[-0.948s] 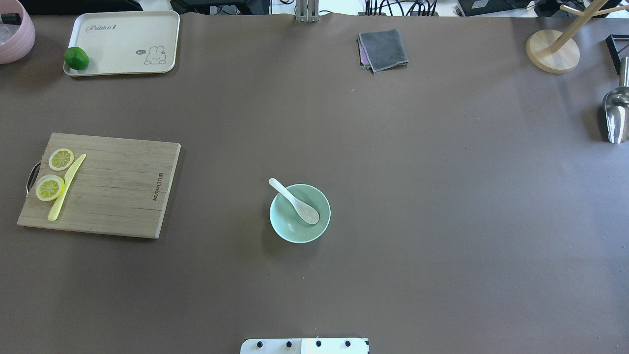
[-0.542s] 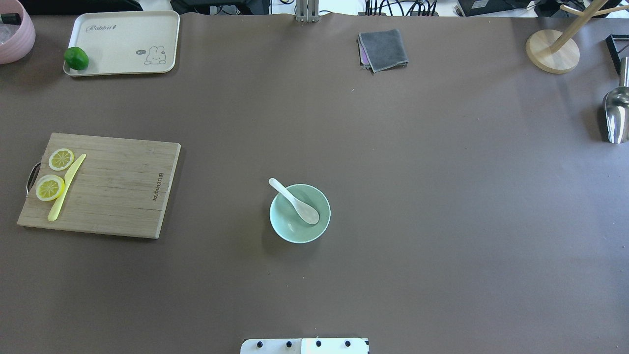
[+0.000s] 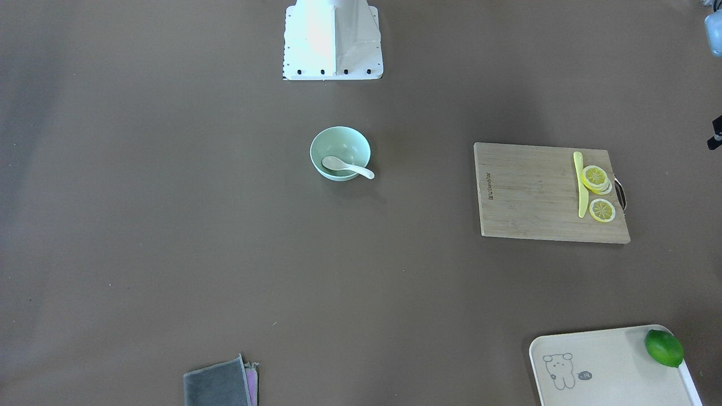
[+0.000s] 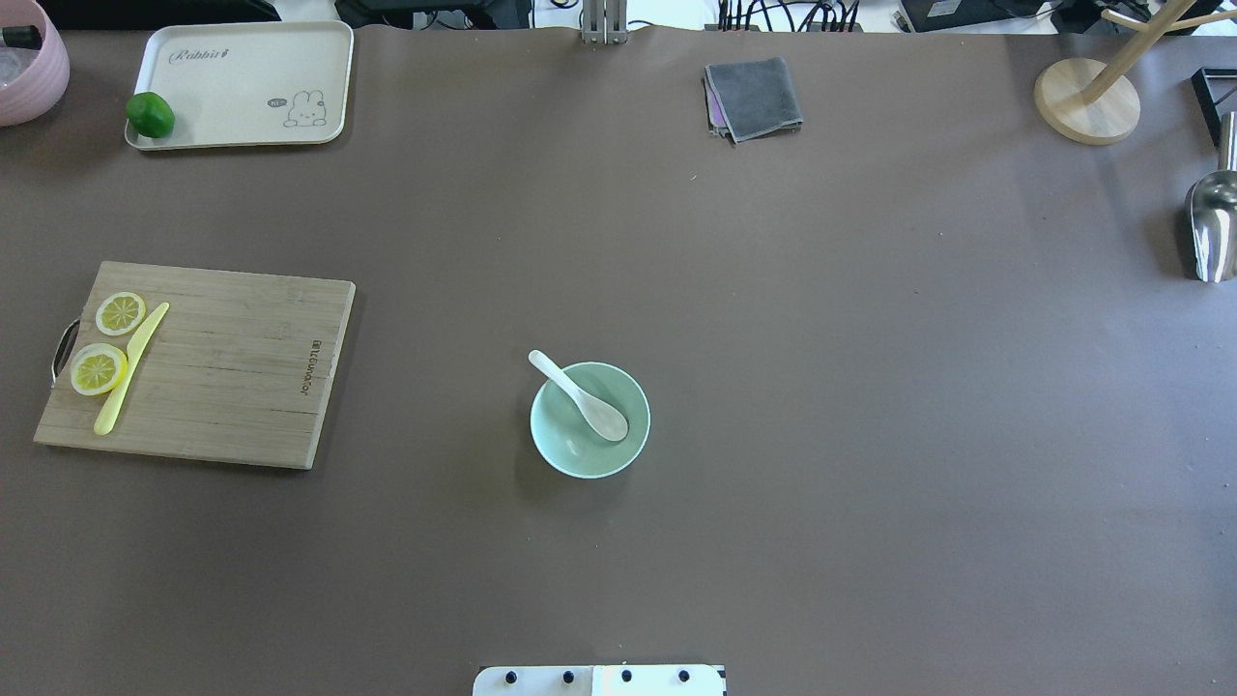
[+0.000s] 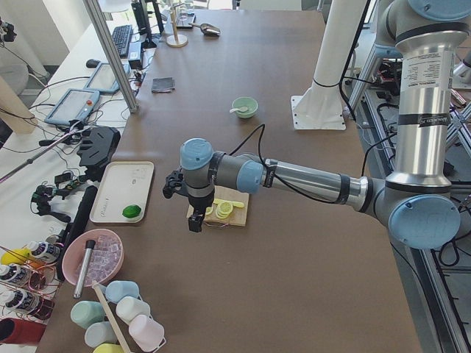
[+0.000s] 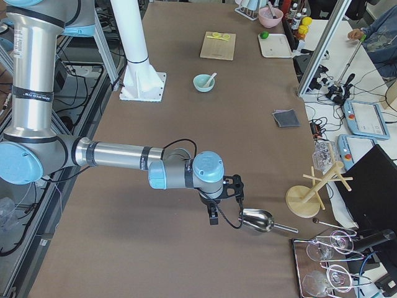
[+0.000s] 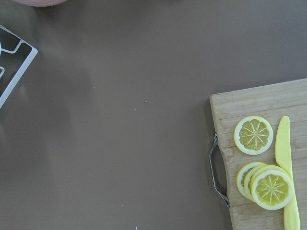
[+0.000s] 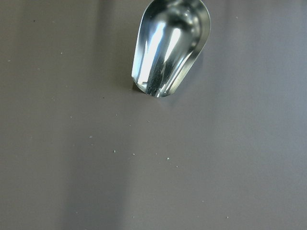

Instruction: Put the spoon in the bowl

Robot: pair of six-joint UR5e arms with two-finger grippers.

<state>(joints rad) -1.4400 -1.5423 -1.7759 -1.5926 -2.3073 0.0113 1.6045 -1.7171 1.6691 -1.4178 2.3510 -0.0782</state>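
Observation:
The white spoon (image 4: 580, 396) lies in the mint-green bowl (image 4: 570, 452) near the table's middle, scoop inside and handle resting over the far-left rim. Both also show in the front view, spoon (image 3: 345, 166) and bowl (image 3: 344, 140). Neither gripper is near the bowl. My left gripper (image 5: 193, 220) hangs over the left end of the table by the cutting board, seen in the exterior left view, with its tip at the front view's right edge. My right gripper (image 6: 214, 217) hangs over the right end beside the metal scoop, seen only in the exterior right view. I cannot tell whether either is open or shut.
A wooden cutting board (image 4: 232, 377) with lemon slices (image 4: 99, 368) and a yellow knife (image 4: 129, 370) lies at the left. A tray (image 4: 251, 77) with a lime (image 4: 150, 114), a grey cloth (image 4: 754, 97), a wooden stand (image 4: 1086, 101) and a metal scoop (image 4: 1213, 227) lie along the edges.

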